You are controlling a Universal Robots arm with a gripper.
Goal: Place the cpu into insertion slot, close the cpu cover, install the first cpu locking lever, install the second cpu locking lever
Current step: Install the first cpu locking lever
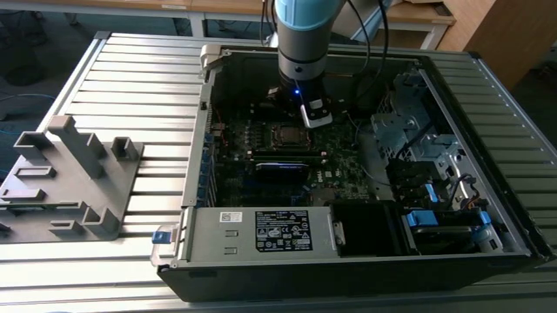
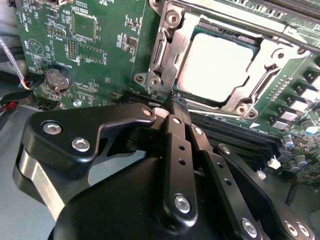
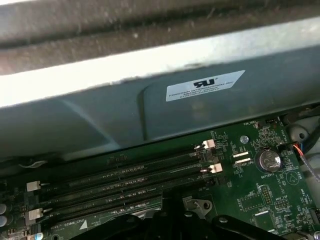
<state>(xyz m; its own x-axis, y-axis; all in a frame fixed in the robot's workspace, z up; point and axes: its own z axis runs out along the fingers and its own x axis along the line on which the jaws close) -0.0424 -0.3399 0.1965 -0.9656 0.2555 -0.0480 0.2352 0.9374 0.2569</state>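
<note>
On the exterior view's left a grey plastic fixture (image 1: 61, 176) stands on the slatted bench (image 1: 130, 72). At three o'clock from it lies the open computer case (image 1: 261, 274), with the green motherboard (image 1: 252, 140) flat on its floor.

Near the board's middle is the insertion slot (image 1: 287, 135). In the second wrist view the cpu (image 2: 217, 62) sits in it, its pale grey top showing through the window of the cpu cover (image 2: 167, 55). The cover lies flat over the chip, so I judge the first two steps done. A thin locking lever (image 2: 240, 24) runs along the cover's far edge; I cannot tell whether it is latched.

My tool (image 1: 317, 120) hangs low in the case at about two o'clock from the slot. In the second wrist view my tool (image 2: 176, 101) has its fingers drawn together at the tips, just beside a corner of the cover. I see nothing clearly held between them.

I take the lever work to be in hand. I judge it calls for a firm, narrow push on the thin rod, kept clear of the chip's top.

At three o'clock from my tool are the drive bays (image 1: 418, 130).
</note>
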